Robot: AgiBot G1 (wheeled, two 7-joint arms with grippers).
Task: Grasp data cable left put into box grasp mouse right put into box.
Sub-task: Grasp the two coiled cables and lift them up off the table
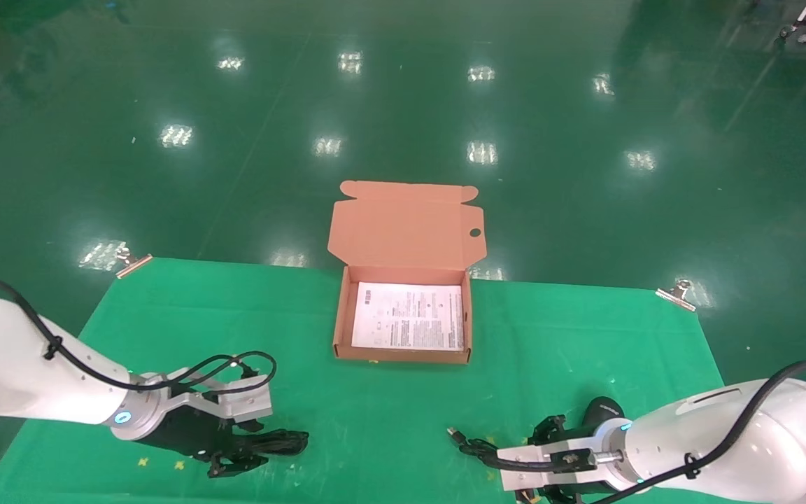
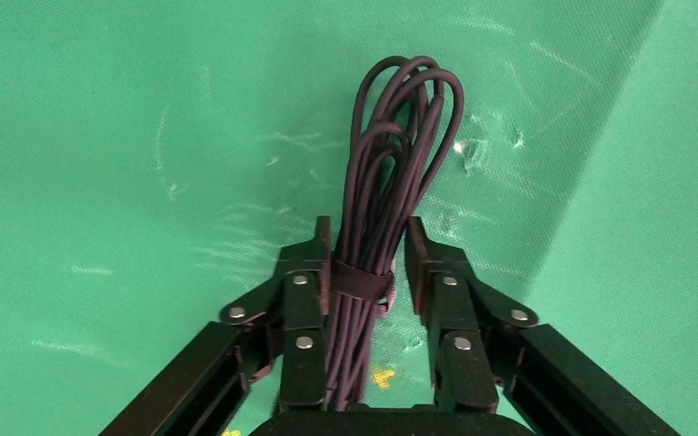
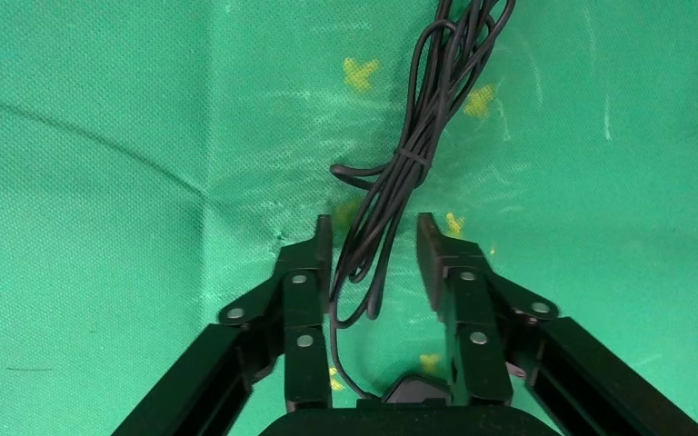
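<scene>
The data cable (image 1: 284, 442), a black bundle with a wrap round its middle, lies on the green cloth at the front left. My left gripper (image 1: 252, 448) is open and low around it. In the left wrist view the bundle (image 2: 391, 154) runs between the jaws of that gripper (image 2: 369, 232), against one finger with a gap to the other. The black mouse (image 1: 602, 410) lies at the front right, its cord (image 1: 476, 446) trailing left. My right gripper (image 1: 541, 451) is open over the cord (image 3: 400, 173), in its own view (image 3: 374, 227). The box (image 1: 403, 355) stands open at the middle, lined with a white sheet.
The box's flap lid (image 1: 406, 224) with its round hole stands up at the back. Metal clips (image 1: 133, 262) (image 1: 676, 292) hold the cloth at the far corners. Several yellow marks (image 3: 360, 71) dot the cloth. Green floor lies beyond the table.
</scene>
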